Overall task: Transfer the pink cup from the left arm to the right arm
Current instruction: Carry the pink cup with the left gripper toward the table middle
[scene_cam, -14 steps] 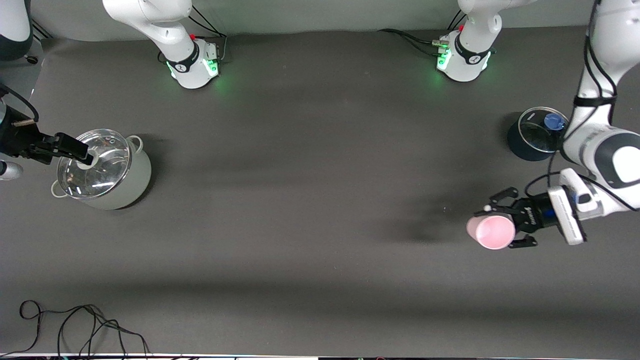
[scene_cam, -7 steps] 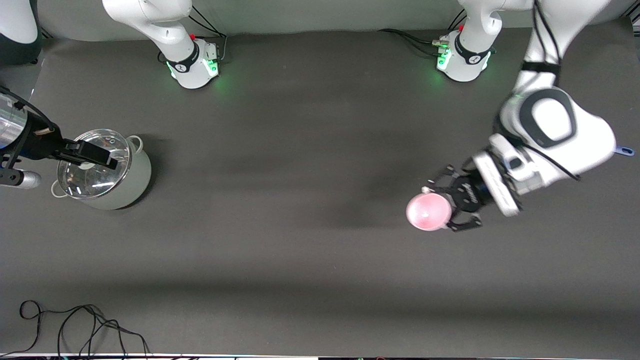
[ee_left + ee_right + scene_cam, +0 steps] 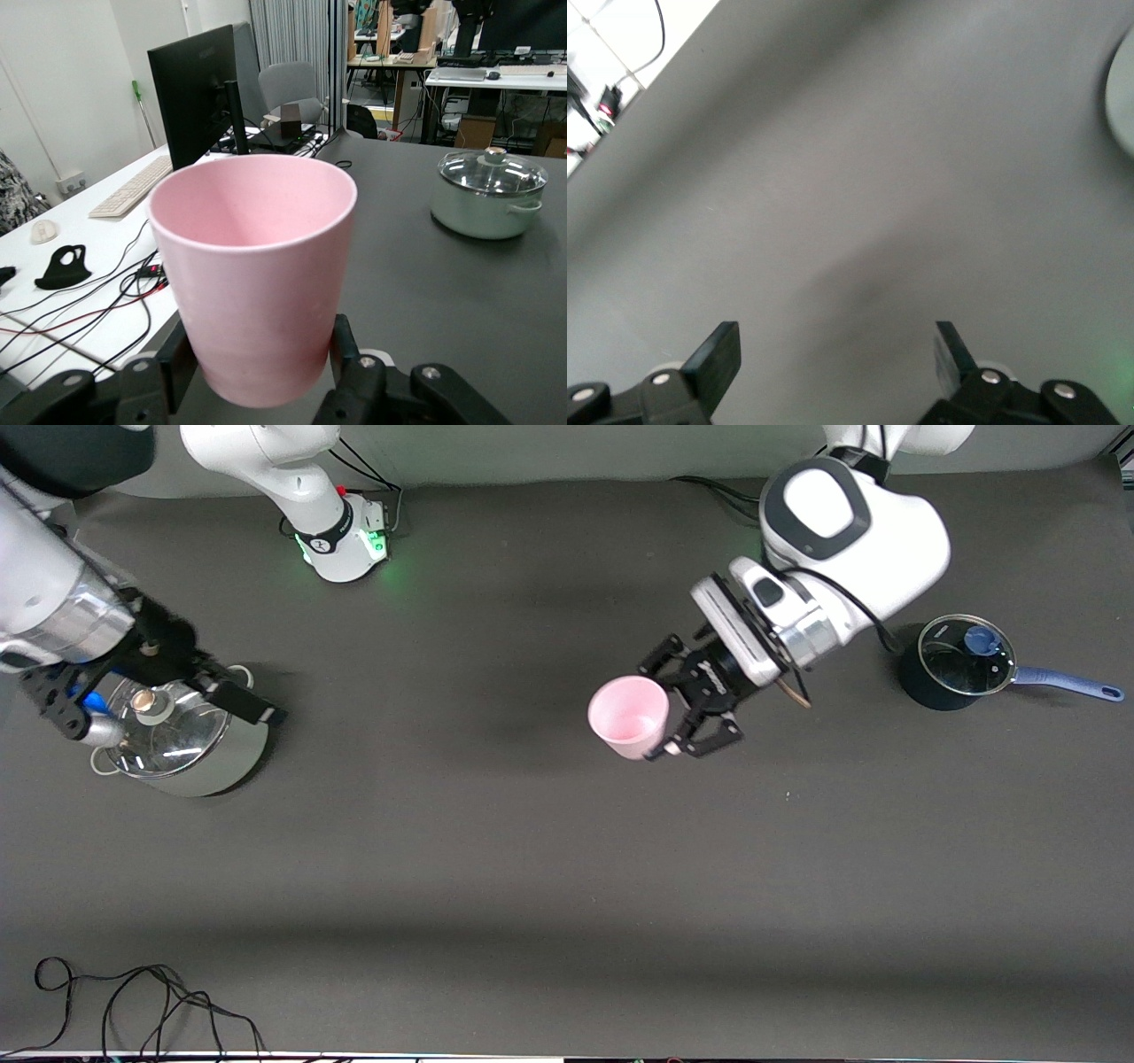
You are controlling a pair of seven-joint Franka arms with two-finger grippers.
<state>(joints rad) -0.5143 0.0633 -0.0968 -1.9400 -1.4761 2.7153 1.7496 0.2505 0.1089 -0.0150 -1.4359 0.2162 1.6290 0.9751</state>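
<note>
The pink cup (image 3: 629, 716) is held in the air over the middle of the table, its open mouth showing in the front view. My left gripper (image 3: 663, 707), a black claw, is shut on the cup's lower body. In the left wrist view the cup (image 3: 257, 266) fills the middle, with the left gripper (image 3: 261, 350) gripping its base on both sides. My right gripper (image 3: 248, 704) is open and empty, over the pale green pot (image 3: 226, 757) at the right arm's end. The right wrist view shows the right gripper (image 3: 837, 350) with its fingers wide apart over bare table.
The pale green pot has a glass lid (image 3: 168, 731) and also shows in the left wrist view (image 3: 487, 208). A dark blue saucepan (image 3: 952, 664) with a glass lid and blue handle stands at the left arm's end. A black cable (image 3: 133, 1001) lies near the front edge.
My left arm has carried the pink cup from the left arm's end to over the table's middle. My right arm has swung over the pot, toward the middle.
</note>
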